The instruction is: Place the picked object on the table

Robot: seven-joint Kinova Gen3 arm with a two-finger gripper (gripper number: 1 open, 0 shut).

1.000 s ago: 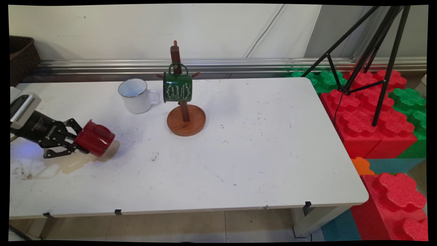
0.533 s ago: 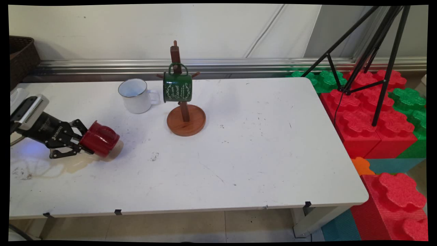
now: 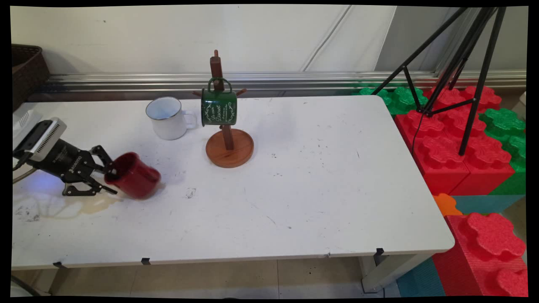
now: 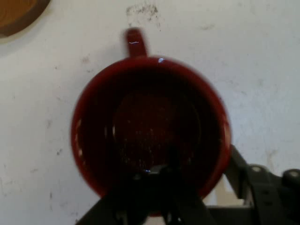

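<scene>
A red mug (image 3: 137,181) lies tilted at the table's left side, its dark mouth turned towards my gripper (image 3: 110,176). The gripper is shut on the mug at its rim, coming in low from the left. In the hand view I look straight into the red mug (image 4: 150,126); its handle (image 4: 136,43) points away from the hand. The gripper (image 4: 187,192) rises from the bottom edge, with one finger (image 4: 239,166) outside the mug's wall on the right. The mug's lower side is at or just above the table; I cannot tell whether they touch.
A yellowish wet patch (image 3: 90,205) spreads on the table under the gripper. A white mug (image 3: 167,118) stands behind, and beside it a wooden mug tree (image 3: 228,145) carries a green mug (image 3: 219,107). A tripod (image 3: 459,71) and foam blocks (image 3: 454,143) stand to the right.
The gripper and the red mug have moved a little to the right. The mug has tilted: its dark inside now shows, and its mouth still faces the gripper.
</scene>
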